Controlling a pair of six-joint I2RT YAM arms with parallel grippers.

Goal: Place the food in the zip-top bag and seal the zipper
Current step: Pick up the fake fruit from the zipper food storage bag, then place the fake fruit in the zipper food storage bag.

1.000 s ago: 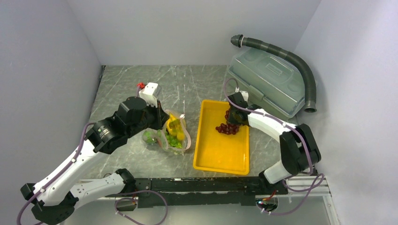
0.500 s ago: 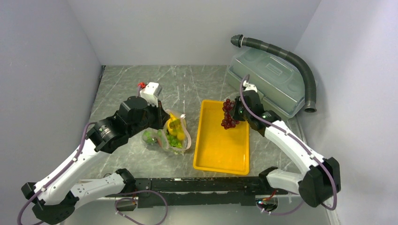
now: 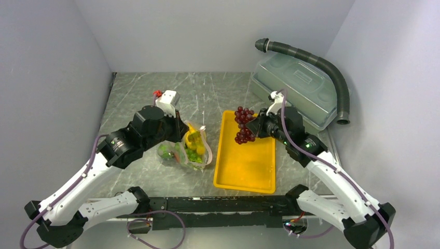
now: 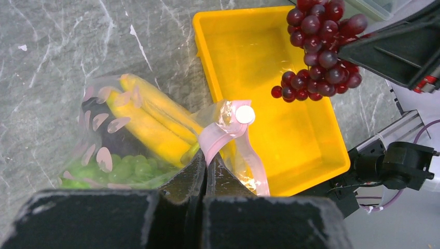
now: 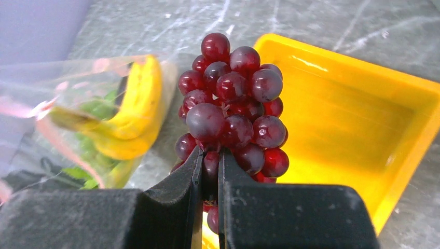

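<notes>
Right gripper [image 5: 210, 162] pinches the dark red grapes [image 5: 233, 109] near the middle of the bunch. The bunch is in the air over the far left corner of the yellow tray [image 3: 244, 174], not touching it. Left gripper [image 4: 205, 165] is pressed together on the pink zipper [image 4: 228, 137] and holds one lip of the zip-top bag [image 3: 200, 155] up off the counter [image 3: 140, 93]. The bag stands just left of the tray, with bananas [image 4: 153, 122] and green grapes [image 4: 122, 168] inside it.

Step in hand, as I read it: carry the bunch left to the bag mouth and drop it in.

Notes to self:
- The mouth looks narrow and the bananas crowd it, so I approach from above the raised lip.
- Lower one end of the bunch in first. Release only once most of it sits below the zipper line.
- Hold the left pinch firm. If it slackens, the mouth may fold over.
- Risk: grapes may snag the strip or roll out onto the counter.
- No other food shows in the tray, so sealing likely comes next.
</notes>
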